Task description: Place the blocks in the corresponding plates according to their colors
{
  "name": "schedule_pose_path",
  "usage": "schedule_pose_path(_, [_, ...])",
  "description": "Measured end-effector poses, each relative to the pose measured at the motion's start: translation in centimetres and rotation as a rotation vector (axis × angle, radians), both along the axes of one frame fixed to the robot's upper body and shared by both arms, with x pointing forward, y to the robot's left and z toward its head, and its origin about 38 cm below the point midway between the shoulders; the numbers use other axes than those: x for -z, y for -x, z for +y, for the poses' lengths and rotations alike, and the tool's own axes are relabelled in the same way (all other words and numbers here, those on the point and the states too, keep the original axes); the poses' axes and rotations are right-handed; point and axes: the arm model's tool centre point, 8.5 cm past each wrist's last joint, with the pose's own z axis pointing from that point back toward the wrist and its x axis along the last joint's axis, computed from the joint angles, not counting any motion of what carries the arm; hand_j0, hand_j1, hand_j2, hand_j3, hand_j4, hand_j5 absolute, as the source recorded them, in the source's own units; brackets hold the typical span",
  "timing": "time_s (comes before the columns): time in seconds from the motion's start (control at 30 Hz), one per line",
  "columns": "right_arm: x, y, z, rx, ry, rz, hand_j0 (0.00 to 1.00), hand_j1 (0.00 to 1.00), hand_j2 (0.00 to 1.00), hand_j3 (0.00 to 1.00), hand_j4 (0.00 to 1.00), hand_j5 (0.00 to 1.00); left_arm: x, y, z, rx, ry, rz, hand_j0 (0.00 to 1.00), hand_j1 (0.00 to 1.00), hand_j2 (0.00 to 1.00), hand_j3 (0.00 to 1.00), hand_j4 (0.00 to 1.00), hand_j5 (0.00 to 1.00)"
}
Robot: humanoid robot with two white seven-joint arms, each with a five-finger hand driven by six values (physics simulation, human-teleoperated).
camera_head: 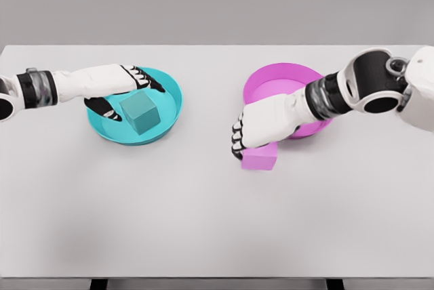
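Observation:
A teal block [140,115] rests inside the teal plate [133,140] at the left. My left hand [133,100] hovers over that plate with fingers spread, thumb on the block's left and fingers [150,83] just behind it, not closed on it. A pink block [260,160] lies on the table just in front of the pink plate [277,68]. My right hand [239,145] reaches across the plate's front rim and sits on top of the pink block, fingers curled down over its left side. Most of the block's top is hidden by the hand.
The white table [203,222] runs wide toward the near edge. The two plates stand side by side in the far half, about a hand's width apart. A grey wall rises behind the table.

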Motion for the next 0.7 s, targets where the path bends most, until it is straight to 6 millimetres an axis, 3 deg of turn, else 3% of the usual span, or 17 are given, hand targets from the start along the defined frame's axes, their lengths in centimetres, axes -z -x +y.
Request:
schedule_pose_path(0.1, [-1.3, -0.4, -0.6, 0.024, -0.034, -0.012, 0.5, 0.5, 0.5, 0.5, 0.5, 0.5, -0.5, 0.2, -0.1, 0.008, 0.011, -0.012, 1.0, 1.0, 1.0, 1.0, 1.0, 1.0])
schedule_pose_path(0.17, [-2.1, -1.0, -1.0, 0.054, -0.066, -0.001, 0.5, 0.5, 0.5, 0.5, 0.5, 0.5, -2.0, 0.2, 0.4, 0.0, 0.048, -0.031, 1.0, 1.0, 1.0, 1.0, 1.0, 1.0])
schedule_pose_path(0.33, [-4.5, -4.6, -4.0, 0.21, -0.158, 0.006, 0.5, 0.5, 0.5, 0.5, 0.5, 0.5, -4.7, 0.7, 2.7, -0.034, 0.183, -0.017, 1.0, 1.0, 1.0, 1.0, 1.0, 1.0])
schedule_pose_path(0.4, [-5.0, -5.9, -5.3, 0.27, -0.18, 0.002, 0.54, 0.54, 0.54, 0.54, 0.54, 0.54, -3.8, 1.5, 3.8, -0.054, 0.217, 0.022, 1.0, 1.0, 1.0, 1.0, 1.0, 1.0])
schedule_pose_path(0.5, [-5.3, -8.0, -7.9, 0.374, -0.19, -0.002, 0.57, 0.57, 0.57, 0.57, 0.57, 0.57, -0.7, 3.7, 6.1, -0.118, 0.307, 0.107, 1.0, 1.0, 1.0, 1.0, 1.0, 1.0])
schedule_pose_path(0.6, [-4.9, -9.1, -9.5, 0.439, -0.187, 0.003, 0.58, 0.58, 0.58, 0.58, 0.58, 0.58, -1.8, 4.0, 7.8, -0.164, 0.398, 0.085, 1.0, 1.0, 1.0, 1.0, 1.0, 1.0])
schedule_pose_path(0.7, [-4.4, -9.5, -10.1, 0.465, -0.178, 0.007, 0.61, 0.61, 0.61, 0.61, 0.61, 0.61, -1.7, 4.5, 8.7, -0.19, 0.458, 0.094, 1.0, 1.0, 1.0, 1.0, 1.0, 1.0])
